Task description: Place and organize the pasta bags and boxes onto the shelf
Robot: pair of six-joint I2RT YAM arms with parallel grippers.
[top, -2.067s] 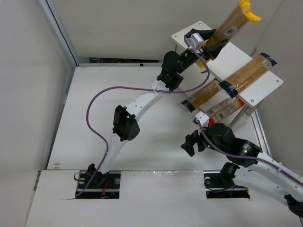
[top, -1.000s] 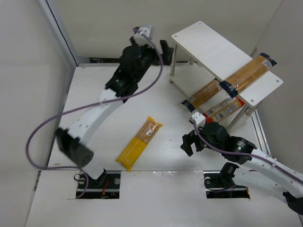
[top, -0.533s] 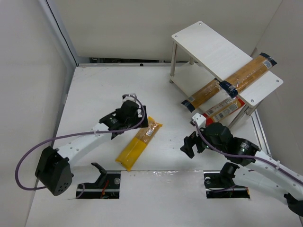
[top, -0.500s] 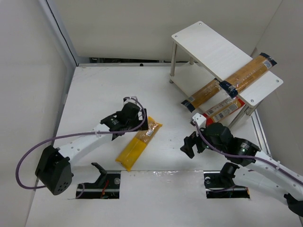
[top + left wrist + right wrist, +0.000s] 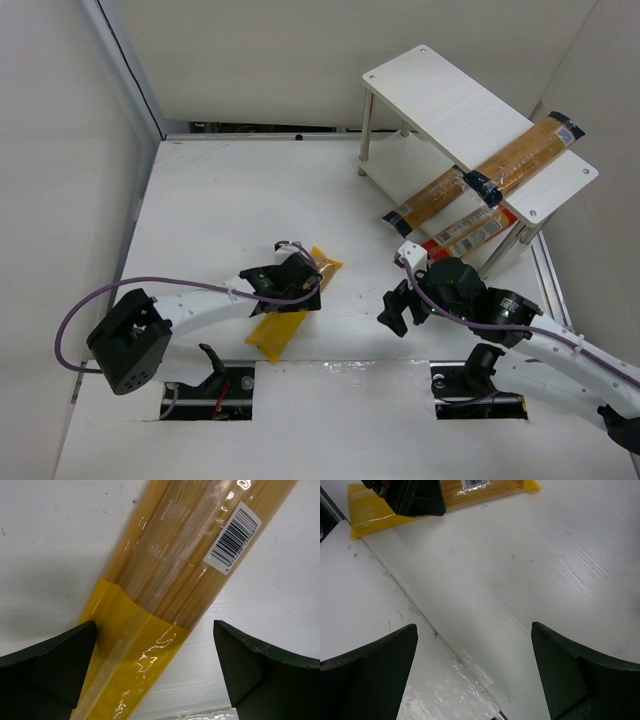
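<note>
The yellow bag [image 5: 281,329] is lying flat on the bench [image 5: 200,200], close to the near edge and roughly midway between the left and right edges. It is slanting, with its upper end pointing toward the far right corner. In the left wrist view, the yellow bag [image 5: 175,565] is showing a clear window of spaghetti, a white barcode label and a solid yellow end.

The left end effector [image 5: 297,280] is sitting low over the middle of this bag. The left end effector [image 5: 155,645] is spread wide, one finger on each side of the bag. The left finger [image 5: 55,655] is sitting right at the bag's edge, while the right finger is standing apart from it. Nothing is being gripped.

The right end effector [image 5: 395,308] is hovering over bare bench to the right of the bag, near the near edge. The right end effector [image 5: 475,665] is also spread wide and is holding nothing.

The shelf [image 5: 440,90] is standing at the far right corner. An orange-brown pack [image 5: 520,155] with dark blue bands is lying across its right end. A red-and-white pack [image 5: 470,232] is lying below the top board; whether a lower tier or the bench is carrying it cannot be told.
</note>
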